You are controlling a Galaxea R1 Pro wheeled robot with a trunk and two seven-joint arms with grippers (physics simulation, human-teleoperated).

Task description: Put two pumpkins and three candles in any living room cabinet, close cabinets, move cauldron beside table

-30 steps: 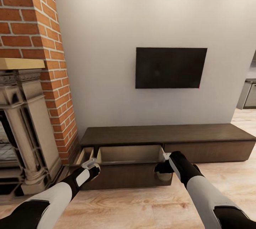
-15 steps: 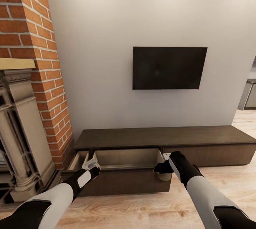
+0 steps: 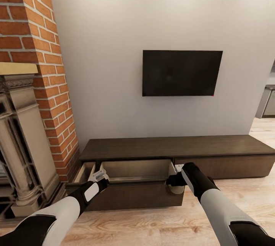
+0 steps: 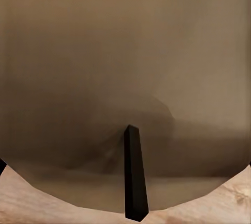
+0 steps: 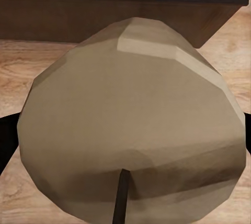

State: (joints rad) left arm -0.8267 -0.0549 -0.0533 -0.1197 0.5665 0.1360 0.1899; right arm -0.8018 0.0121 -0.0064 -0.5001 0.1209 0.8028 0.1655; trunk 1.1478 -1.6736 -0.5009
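Almost nothing has moved since half a second ago: the view stays the same, and only the left gripper (image 3: 100,176) has crept a tiny bit toward 3 o'clock. The long dark cabinet (image 3: 214,144) sits low against the pale wall, under the black TV (image 3: 182,73). Its drawer (image 3: 133,169) at 7 o'clock is pulled out, and the inside is pale. The left gripper hangs at the drawer's near left corner. In the left wrist view a beige candle (image 4: 125,78) sits very close with its dark wick (image 4: 134,177) showing as a stick in the lower middle, so the left gripper is squeezed around it. The right gripper (image 3: 176,179) hangs at the drawer's near right corner and squeezes another candle (image 5: 130,114), just past the drawer's front edge. A brick fireplace (image 3: 26,96) stands at 9 o'clock.
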